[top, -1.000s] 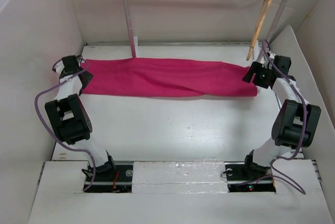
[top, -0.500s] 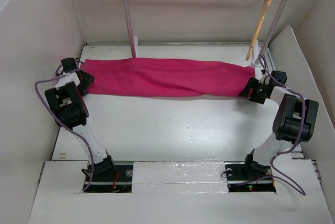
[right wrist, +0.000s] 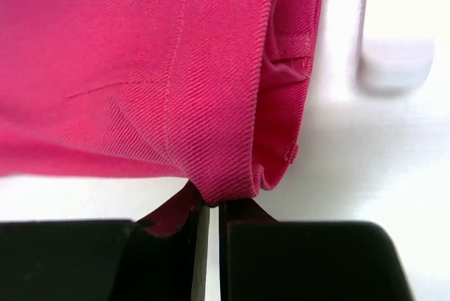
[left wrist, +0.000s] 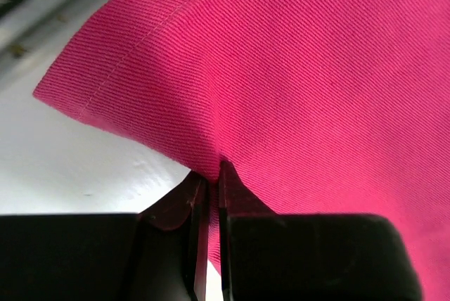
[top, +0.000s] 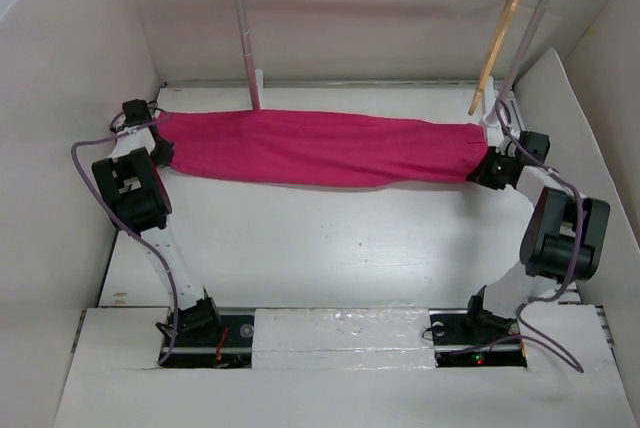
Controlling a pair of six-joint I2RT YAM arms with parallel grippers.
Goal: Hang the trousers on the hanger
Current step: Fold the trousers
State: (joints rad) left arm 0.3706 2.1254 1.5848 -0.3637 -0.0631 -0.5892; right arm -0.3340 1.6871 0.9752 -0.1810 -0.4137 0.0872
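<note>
as left gripper (left wrist: 211,176) and right gripper (right wrist: 209,204) pinch its ends, trousers (top: 320,148) span left-right

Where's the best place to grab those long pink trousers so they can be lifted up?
At the two short ends, one end effector each, coming in low from outside each end. The trousers lie long and flat across the table, so a middle grip would probably let both ends droop. The left end effector and right end effector are pinched shut on those ends.
</note>
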